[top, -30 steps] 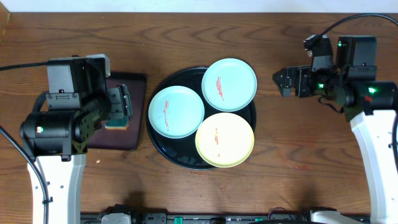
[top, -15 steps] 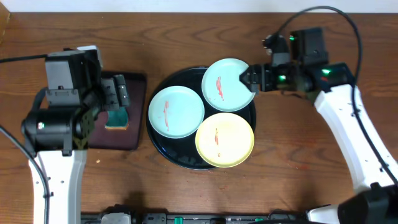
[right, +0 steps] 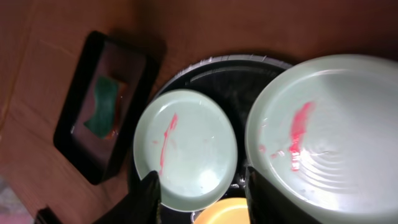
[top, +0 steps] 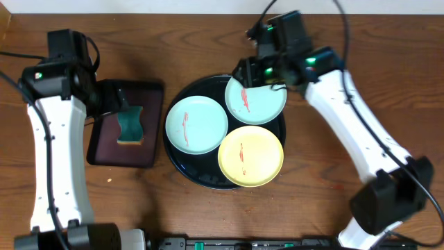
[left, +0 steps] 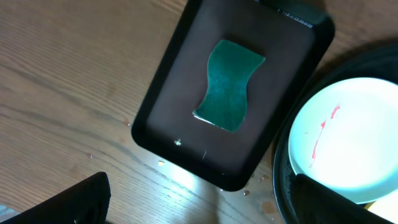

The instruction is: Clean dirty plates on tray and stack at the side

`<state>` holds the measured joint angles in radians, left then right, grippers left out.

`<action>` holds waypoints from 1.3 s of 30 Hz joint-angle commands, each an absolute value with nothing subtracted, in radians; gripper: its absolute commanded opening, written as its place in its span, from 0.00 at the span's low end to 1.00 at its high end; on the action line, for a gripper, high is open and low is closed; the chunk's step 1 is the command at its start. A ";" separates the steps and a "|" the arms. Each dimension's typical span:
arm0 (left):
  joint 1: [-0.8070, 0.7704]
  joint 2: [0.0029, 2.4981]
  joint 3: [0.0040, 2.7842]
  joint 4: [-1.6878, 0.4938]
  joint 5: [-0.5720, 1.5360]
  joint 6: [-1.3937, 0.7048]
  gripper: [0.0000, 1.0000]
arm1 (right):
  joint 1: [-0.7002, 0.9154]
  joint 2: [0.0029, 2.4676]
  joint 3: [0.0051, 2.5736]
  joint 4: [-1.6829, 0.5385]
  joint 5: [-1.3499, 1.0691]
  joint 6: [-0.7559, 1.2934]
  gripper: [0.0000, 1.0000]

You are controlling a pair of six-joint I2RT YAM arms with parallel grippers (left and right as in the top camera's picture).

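The black tray (top: 182, 161) holds three dirty plates, each with red smears: an aqua plate (top: 196, 124) on the left, an aqua plate (top: 255, 95) at the back right and a yellow plate (top: 251, 155) in front. My right gripper (top: 244, 73) hovers at the back-left rim of the far aqua plate (right: 323, 124). Its jaws (right: 211, 199) stand partly apart with nothing between them, and one finger lies over that plate's edge. My left gripper (top: 116, 98) is wide open (left: 199, 211) above the back-left part of the brown tray, holding nothing.
A dark brown rectangular tray (top: 104, 156) lies left of the black tray, with a green sponge (top: 129, 125) on it; the sponge (left: 228, 85) lies flat. Water drops dot the wood beside it. Bare wooden table lies to the right and front.
My right arm swung left from the table's right side to the far aqua plate, and its jaws narrowed. My left arm pulled back from the sponge and its jaws opened wider.
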<state>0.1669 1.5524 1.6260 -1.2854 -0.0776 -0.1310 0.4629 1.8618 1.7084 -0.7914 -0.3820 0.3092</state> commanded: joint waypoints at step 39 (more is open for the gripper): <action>0.170 1.595 1.648 -1.271 -0.084 -0.144 0.93 | 0.688 2.163 1.700 -0.861 -0.027 0.591 0.30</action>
